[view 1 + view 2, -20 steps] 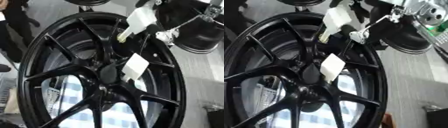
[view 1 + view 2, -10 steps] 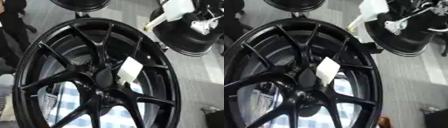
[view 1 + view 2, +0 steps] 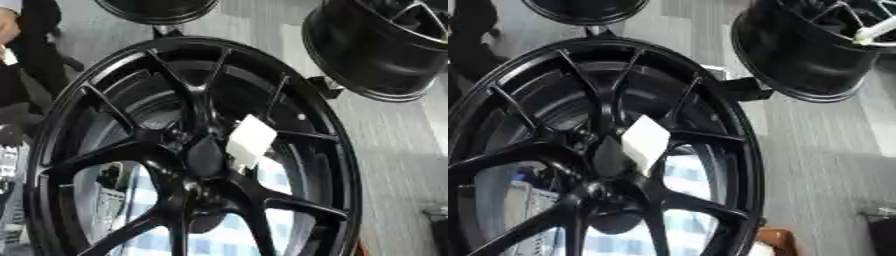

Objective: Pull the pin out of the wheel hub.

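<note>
A large black multi-spoke wheel lies face up and fills most of both views. A white rectangular block sticks out just right of its hub centre. A slim white piece pokes in at the right edge of the right eye view, in front of the other wheel; what holds it is out of frame. Neither of my hands shows in either view.
A second black wheel hangs at the upper right on a bracket, and a third wheel is at the top edge. A person in dark clothes stands at the far left. Grey carpet lies behind, on the right.
My right hand, holding a white piece, has moved to the right, away from the hub and out of view. The camera has also shifted.
</note>
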